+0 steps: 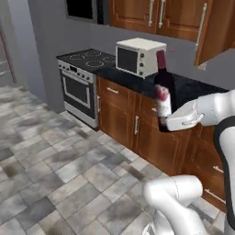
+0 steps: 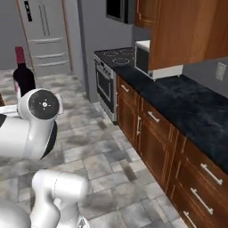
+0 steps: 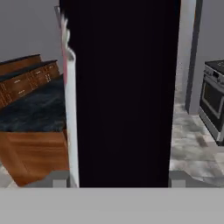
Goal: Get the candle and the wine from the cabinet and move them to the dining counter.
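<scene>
Gripper [image 1: 166, 120] clasped the dark glass wine bottle [image 1: 164, 87] upright, in front of the white toaster oven [image 1: 137, 56]; carriage should stay level.

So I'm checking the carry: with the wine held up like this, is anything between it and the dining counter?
Nothing visible blocks it. The end effector holds the wine upright over open tiled floor; the marble counter shows beyond the bottle.

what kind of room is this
A home kitchen, rendered in simulation: a stove with an oven door, a toaster oven on the black countertop, and reddish-brown wooden cabinets below it.
</scene>
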{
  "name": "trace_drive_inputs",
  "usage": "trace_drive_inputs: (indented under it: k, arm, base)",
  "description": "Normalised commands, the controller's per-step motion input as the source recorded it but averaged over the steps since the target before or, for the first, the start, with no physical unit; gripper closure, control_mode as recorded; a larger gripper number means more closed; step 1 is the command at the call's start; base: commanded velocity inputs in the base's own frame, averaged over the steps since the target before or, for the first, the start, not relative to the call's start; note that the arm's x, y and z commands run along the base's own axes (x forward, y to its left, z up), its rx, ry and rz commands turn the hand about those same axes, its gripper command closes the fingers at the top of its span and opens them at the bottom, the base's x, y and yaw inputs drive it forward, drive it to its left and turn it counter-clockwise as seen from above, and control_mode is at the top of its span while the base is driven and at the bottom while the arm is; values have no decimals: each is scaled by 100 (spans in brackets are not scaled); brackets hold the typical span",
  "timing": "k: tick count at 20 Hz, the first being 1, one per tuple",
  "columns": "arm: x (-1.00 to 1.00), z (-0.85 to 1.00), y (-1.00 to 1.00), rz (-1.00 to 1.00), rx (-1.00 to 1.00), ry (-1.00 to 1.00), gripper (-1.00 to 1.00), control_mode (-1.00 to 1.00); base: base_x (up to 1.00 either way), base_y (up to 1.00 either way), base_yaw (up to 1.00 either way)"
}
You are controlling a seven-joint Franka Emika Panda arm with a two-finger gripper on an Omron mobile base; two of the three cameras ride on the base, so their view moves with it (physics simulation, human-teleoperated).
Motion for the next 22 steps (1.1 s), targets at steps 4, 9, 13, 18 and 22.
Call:
trace_drive_inputs:
  k: [4, 9, 13, 18, 22]
  arm:
    - [0, 0, 0, 0, 0, 0, 100, 100]
    - [0, 0, 0, 0, 0, 0, 100, 100]
    - [0, 0, 0, 0, 0, 0, 100, 100]
    - [0, 0, 0, 0, 0, 0, 100, 100]
    - [0, 0, 0, 0, 0, 0, 100, 100]
  base:
    - [-8, 5, 100]
    - [-3, 9, 91]
    - [9, 20, 64]
    - [24, 34, 37]
    - [34, 52, 24]
